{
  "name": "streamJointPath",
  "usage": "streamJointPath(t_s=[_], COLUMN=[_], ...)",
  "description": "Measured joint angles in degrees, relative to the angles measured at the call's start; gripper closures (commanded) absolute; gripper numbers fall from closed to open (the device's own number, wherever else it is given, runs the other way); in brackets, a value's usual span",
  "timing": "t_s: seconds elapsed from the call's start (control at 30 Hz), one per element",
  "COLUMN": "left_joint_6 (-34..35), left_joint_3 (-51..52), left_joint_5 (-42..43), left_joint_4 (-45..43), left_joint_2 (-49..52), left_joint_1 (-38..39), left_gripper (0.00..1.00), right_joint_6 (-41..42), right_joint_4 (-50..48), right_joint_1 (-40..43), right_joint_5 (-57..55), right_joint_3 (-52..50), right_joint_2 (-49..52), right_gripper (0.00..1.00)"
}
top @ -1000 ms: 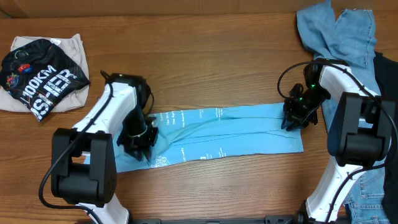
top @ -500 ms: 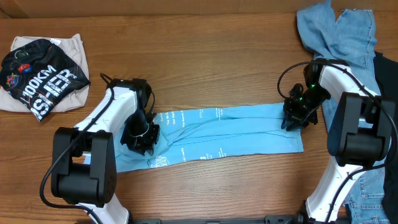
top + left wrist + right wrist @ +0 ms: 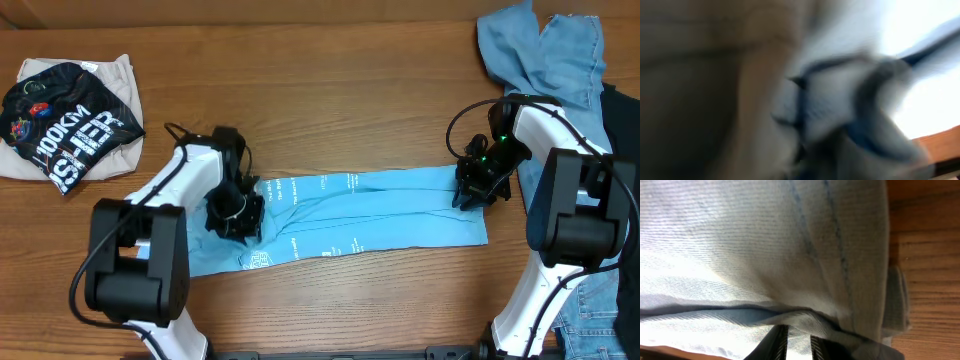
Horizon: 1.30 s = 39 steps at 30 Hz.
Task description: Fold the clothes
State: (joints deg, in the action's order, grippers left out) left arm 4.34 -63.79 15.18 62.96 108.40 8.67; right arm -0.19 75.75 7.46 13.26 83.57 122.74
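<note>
The light sky-blue T-shirt [image 3: 370, 215] lies folded into a long strip across the middle of the table, with small white print on top. My left gripper [image 3: 237, 212] is on its left end; the left wrist view is blurred and filled with pale blue cloth [image 3: 840, 90] close to the camera, and the gripper is part open over the shirt. My right gripper [image 3: 475, 185] is at the shirt's upper right corner. In the right wrist view its fingers [image 3: 797, 342] are part open at a fold of the shirt [image 3: 765, 255] near the hem.
A black shirt with big white lettering [image 3: 65, 125] lies on beige cloth at the far left. Darker blue jeans [image 3: 545, 50] lie at the back right and run down the right edge, with dark cloth [image 3: 622, 110] beside them. The table is brown wood [image 3: 330, 110].
My left gripper has moved right and slightly back, over the shirt's left end. The right gripper and the right end of the shirt have not moved.
</note>
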Motion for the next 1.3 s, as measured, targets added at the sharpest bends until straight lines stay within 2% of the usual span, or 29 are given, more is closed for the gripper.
streamJointPath(t_s=[0.17,0.33,0.63,0.77,0.83,0.9,1.0,1.07,1.17,1.2,1.3], left_joint_6=[0.0,0.0,0.0,0.0,-0.2,-0.2,-0.1,-0.1,-0.1,-0.2,-0.1], left_joint_3=[0.6,0.4,-2.2,-5.0,-6.5,-7.5,-8.3,-8.5,-8.6,-8.6,-8.6], left_joint_5=[2.2,1.8,-1.0,-2.3,-2.8,-3.1,-3.4,-3.4,-3.4,-3.4,-3.5], left_joint_4=[0.1,0.2,1.0,0.4,0.0,-0.4,-0.3,0.2,1.0,1.2,1.2], left_joint_2=[0.6,0.7,0.9,-1.0,-3.3,-5.9,-9.5,-11.0,-11.3,-11.3,-11.3], left_joint_1=[0.0,0.0,0.0,0.0,0.0,0.0,0.0,0.0,-0.3,-0.5,-1.3], left_gripper=[0.57,0.63,0.60,0.55,0.43,0.36,0.34,0.36,0.36,0.37,0.37], right_joint_6=[0.0,0.0,0.2,0.2,0.2,0.2,0.3,0.5,1.1,1.2,1.0], right_joint_4=[0.0,0.2,0.3,2.1,2.8,3.1,3.3,3.4,3.8,4.2,4.8], right_joint_1=[0.0,0.0,0.0,0.0,0.0,0.0,0.1,0.4,2.5,3.9,8.8], right_joint_5=[0.0,0.0,-0.4,-0.6,-0.6,-0.6,-0.6,-0.6,-0.1,0.3,2.4], right_joint_3=[0.0,0.0,0.0,1.6,3.9,6.4,9.7,10.8,11.5,11.7,11.6], right_joint_2=[0.0,0.0,0.0,0.1,0.0,-0.1,-1.7,-3.7,-7.3,-8.3,-9.4], right_gripper=[0.80,0.80,0.85,0.85,0.84,0.83,0.81,0.77,0.66,0.57,0.42])
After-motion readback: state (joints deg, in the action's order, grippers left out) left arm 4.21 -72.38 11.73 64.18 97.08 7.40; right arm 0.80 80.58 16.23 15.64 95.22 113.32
